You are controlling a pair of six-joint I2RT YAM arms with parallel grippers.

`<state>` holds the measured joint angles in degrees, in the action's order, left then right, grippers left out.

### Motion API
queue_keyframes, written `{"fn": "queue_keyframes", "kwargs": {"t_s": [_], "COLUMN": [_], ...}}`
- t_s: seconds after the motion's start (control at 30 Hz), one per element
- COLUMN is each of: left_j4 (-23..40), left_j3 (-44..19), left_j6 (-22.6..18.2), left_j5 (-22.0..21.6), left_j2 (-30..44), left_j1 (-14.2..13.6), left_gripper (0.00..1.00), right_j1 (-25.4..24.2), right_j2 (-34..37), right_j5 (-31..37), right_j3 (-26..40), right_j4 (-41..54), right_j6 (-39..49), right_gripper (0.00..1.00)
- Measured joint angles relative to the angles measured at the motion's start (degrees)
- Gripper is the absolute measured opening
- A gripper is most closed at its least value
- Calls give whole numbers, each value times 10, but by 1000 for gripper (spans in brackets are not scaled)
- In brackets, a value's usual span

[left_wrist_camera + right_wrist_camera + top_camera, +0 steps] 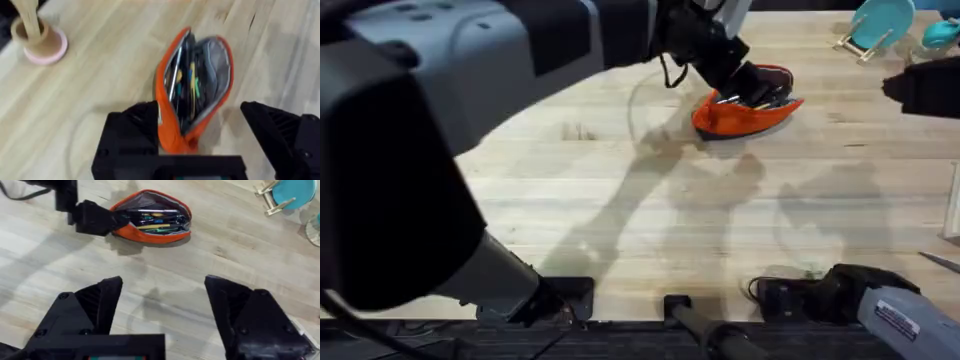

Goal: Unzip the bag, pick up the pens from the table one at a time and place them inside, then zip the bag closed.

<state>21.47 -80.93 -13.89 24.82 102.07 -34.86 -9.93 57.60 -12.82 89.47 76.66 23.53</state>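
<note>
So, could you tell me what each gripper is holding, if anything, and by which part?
Nothing is held: the left gripper is open above the bag; the right gripper hangs open, empty.

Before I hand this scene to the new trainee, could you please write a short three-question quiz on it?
1. True or false: the bag is zipped shut.
2. Which hand is above the bag?
A. the left hand
B. the right hand
C. both hands
3. Fill in: the tan cup stands on a ____ coaster.

Key:
1. False. Its mouth gapes open, with pens lying inside.
2. A. The left hand's open fingers are above the bag; the right hand, also open, hangs over bare table.
3. Pink.
</note>
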Motion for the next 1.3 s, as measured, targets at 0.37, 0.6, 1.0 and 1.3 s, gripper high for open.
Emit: {"fn": "queue_keyframes", "kwargs": {"t_s": [0.37,0.6,1.0,1.3], "left_j4": [135,173,216,234], "left_j3": [0,0,0,0], "left_j6": [4,4,4,4], "left_j5": [-67,-130,-183,-187], "left_j2": [-38,-71,-137,-158], "left_j1": [15,15,21,49], "left_gripper": [995,995,994,994], "right_j1": [0,0,0,0], "right_j2": [0,0,0,0], "right_j5": [0,0,0,-3], "right_j3": [0,0,0,0], "right_j4": [0,0,0,1], "right_j6": [0,0,0,-4], "right_gripper": [996,996,996,996]}}
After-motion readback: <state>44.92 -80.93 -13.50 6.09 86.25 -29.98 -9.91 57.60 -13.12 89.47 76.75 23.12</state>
